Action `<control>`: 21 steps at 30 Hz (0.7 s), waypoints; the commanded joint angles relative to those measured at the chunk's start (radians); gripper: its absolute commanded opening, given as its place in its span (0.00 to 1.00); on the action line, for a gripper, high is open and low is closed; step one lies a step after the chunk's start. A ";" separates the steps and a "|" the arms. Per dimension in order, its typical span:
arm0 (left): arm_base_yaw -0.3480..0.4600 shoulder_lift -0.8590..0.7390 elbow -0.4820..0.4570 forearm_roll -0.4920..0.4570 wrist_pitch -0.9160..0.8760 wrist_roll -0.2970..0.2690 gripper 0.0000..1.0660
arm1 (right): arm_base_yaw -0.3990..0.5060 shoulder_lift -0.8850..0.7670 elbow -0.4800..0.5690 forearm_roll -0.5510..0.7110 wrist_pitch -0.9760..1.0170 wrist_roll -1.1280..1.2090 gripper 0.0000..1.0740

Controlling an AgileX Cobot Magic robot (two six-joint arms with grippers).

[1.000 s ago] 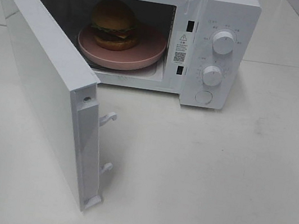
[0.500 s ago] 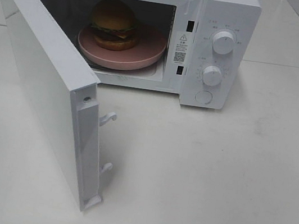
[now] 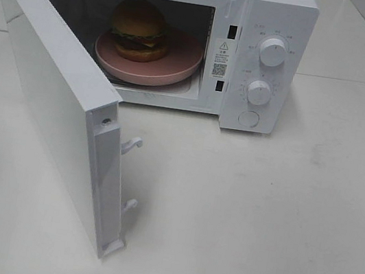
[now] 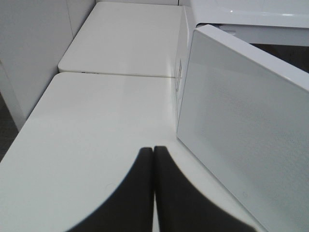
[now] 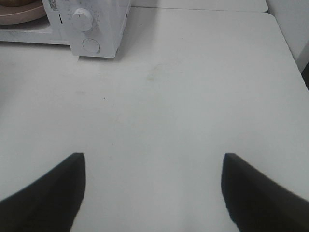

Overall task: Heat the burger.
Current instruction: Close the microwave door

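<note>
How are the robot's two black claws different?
The left gripper has its fingers pressed together; the right gripper has its fingers wide apart. The left gripper is beside the open microwave door; the right gripper faces the microwave's knob across the table. Both are black and hold nothing.

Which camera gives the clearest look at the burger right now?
Exterior high: the burger sits whole on the pink plate inside the open microwave. The left wrist view misses it, showing the door; the right wrist view catches just part of the plate and a sliver of the burger's bottom.
</note>
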 commanded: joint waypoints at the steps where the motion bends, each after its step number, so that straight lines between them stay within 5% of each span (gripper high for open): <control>1: -0.004 0.031 0.034 -0.049 -0.126 0.031 0.00 | -0.004 -0.026 0.002 0.002 -0.001 -0.004 0.70; 5: -0.004 0.108 0.125 -0.139 -0.347 0.142 0.00 | -0.004 -0.026 0.002 0.002 -0.001 -0.003 0.70; 8: -0.004 0.159 0.170 -0.179 -0.464 0.175 0.00 | -0.004 -0.026 0.002 0.002 -0.001 -0.003 0.70; 17: -0.004 0.263 0.279 -0.177 -0.723 0.175 0.00 | -0.004 -0.026 0.002 0.002 -0.001 -0.003 0.70; 21: -0.006 0.307 0.329 -0.107 -0.847 0.125 0.00 | -0.004 -0.026 0.002 0.002 -0.001 -0.003 0.70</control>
